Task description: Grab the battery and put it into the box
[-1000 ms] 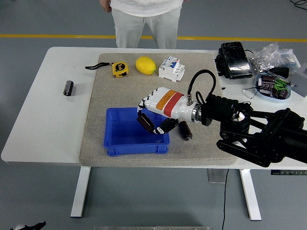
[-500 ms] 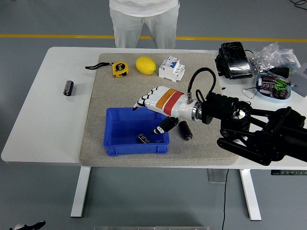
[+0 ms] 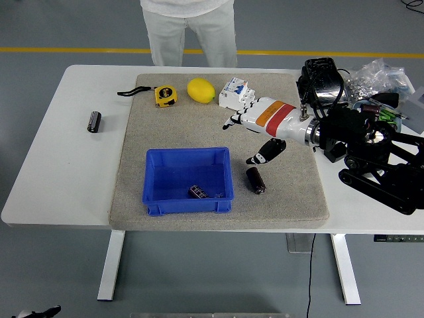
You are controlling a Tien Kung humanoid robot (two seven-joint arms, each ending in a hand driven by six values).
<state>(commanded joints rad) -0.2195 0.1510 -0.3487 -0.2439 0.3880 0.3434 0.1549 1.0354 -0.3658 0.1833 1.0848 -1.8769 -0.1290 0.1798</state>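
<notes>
A blue box (image 3: 187,180) sits on the grey mat near the table's front. One dark battery (image 3: 198,192) lies inside it at the lower right. A second battery (image 3: 255,180) lies on the mat just right of the box. A third battery (image 3: 95,122) rests on the bare white table at the far left. My right hand (image 3: 255,136), white with an orange band, hovers open above the mat to the upper right of the box, fingers spread and holding nothing. A bit of the left hand shows at the bottom left corner.
At the mat's far edge are a yellow tape measure (image 3: 164,95), a lemon (image 3: 201,90) and a white circuit breaker (image 3: 237,91). A black case (image 3: 322,81), plastic bags and a dish of parts (image 3: 375,118) crowd the right end. A person (image 3: 189,28) stands beyond the table.
The right hand let go of a battery, which now lies in the box. It then opened and drew back up and to the right, away from the box.
</notes>
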